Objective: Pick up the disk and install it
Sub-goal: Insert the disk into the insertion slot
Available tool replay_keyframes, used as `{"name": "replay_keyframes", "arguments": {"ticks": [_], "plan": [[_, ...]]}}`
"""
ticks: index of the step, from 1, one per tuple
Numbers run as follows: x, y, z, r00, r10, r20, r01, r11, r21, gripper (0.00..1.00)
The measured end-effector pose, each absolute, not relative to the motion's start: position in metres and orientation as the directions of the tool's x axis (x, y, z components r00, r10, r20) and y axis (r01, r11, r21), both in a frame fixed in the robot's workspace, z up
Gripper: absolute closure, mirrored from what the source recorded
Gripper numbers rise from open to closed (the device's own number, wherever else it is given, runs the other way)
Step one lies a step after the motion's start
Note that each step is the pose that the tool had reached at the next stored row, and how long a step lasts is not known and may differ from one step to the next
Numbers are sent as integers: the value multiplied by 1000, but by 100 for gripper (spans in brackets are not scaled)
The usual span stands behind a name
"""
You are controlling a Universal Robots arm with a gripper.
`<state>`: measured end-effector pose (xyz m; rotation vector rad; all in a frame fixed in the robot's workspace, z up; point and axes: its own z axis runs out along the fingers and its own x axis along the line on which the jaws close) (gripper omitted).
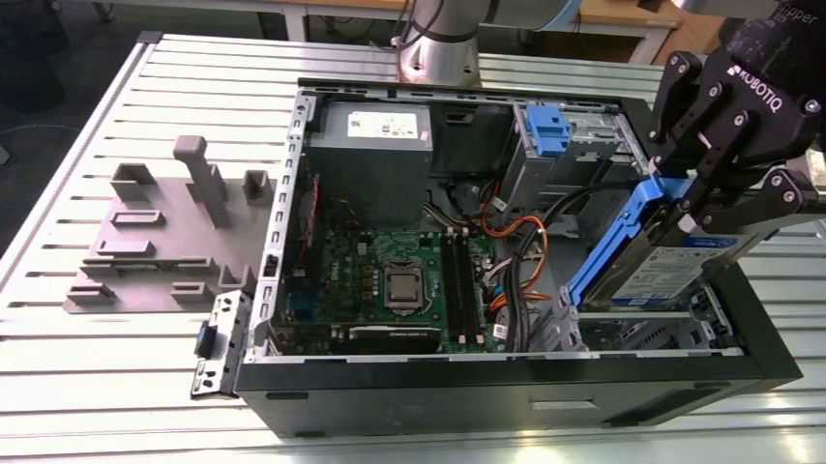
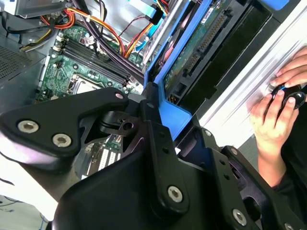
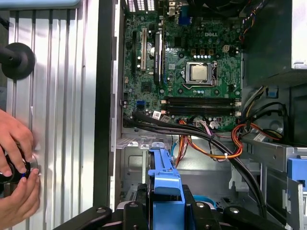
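**Disk held on a slant over the drive bay**

The jaws are closed on the disk (image 1: 656, 268), pinching its blue carrier frame at the upper end. It hangs clear of the counter (image 1: 77, 387), over the corner of the open computer case (image 1: 516, 387) at the exterior view's right.

Its long axis slopes. The gripped end is high at the exterior view's right, and the free end points down and to the left into the case, toward the metal drive cage (image 1: 645, 333). Whether that lower end touches the cage I cannot tell. The blue-and-white label faces the exterior camera. The second wrist view shows the other face of the disk (image 2: 192, 52) – green circuit board with a connector strip.

In the first wrist view the blue carrier (image 3: 165, 177) runs straight out from between the jaws, with the motherboard (image 3: 192, 72) and orange cables (image 3: 216, 148) beyond it.

On the counter at the exterior view's left sits a grey moulded fixture (image 1: 155, 242), right beside the case. A person's hand (image 3: 17, 143) rests on the slatted counter beside the case, fingers on a small black object (image 3: 9, 170).
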<state>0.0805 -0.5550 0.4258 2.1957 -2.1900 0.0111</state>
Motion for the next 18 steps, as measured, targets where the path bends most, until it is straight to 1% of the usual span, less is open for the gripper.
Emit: {"name": "replay_keyframes", "arguments": {"ticks": [18], "plan": [[80, -555, 416, 3, -999, 33, -1000, -2, 23, 64]]}}
